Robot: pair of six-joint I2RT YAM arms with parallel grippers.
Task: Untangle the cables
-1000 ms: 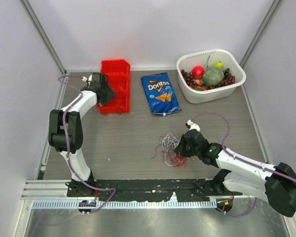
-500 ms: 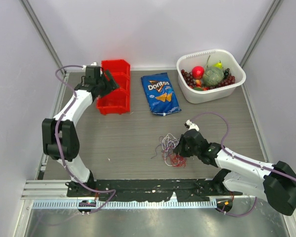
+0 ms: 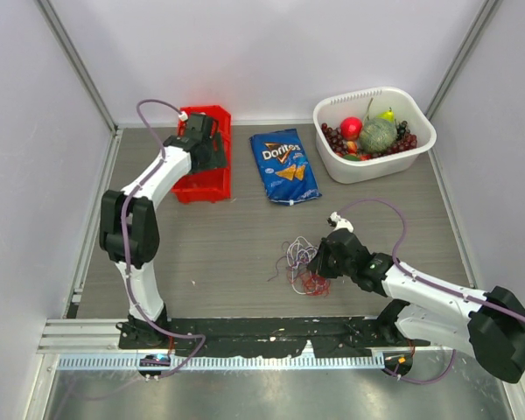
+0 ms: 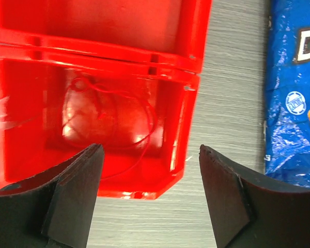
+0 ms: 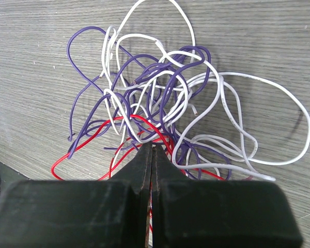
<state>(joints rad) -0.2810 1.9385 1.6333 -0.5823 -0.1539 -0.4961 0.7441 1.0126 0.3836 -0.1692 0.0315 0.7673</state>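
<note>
The cables (image 3: 300,265) lie in a loose tangle on the grey counter (image 3: 227,236), towards its near edge and just short of the black rail that carries the arm bases. In the right wrist view the cables (image 5: 160,103) spread as white, purple and red loops. One wide white loop reaches out to the right, while the red strands sit on the side nearest the fingers.

The right gripper (image 3: 320,262) is at the right edge of the tangle. Its fingers are pressed together, tips (image 5: 151,150) pushed in among the loops, and a sliver of red shows in the seam between them, so it looks clamped on a red strand.

A broad stretch of bare counter lies to the left of the tangle and behind it, up to the Doritos bag (image 3: 285,166).

The left gripper (image 3: 206,147) hangs over the red stacking bin (image 3: 212,184) at the far left. Its jaws stand wide apart with nothing between them. The left wrist view looks straight down between them into the front compartment of the bin (image 4: 175,170), where a thin red wire (image 4: 144,137) curls on the floor.

A strip of counter separates the bin's right wall from the Doritos bag (image 4: 294,103). A white basket of fruit (image 3: 367,168) fills the far right corner, well apart from the tangle.
</note>
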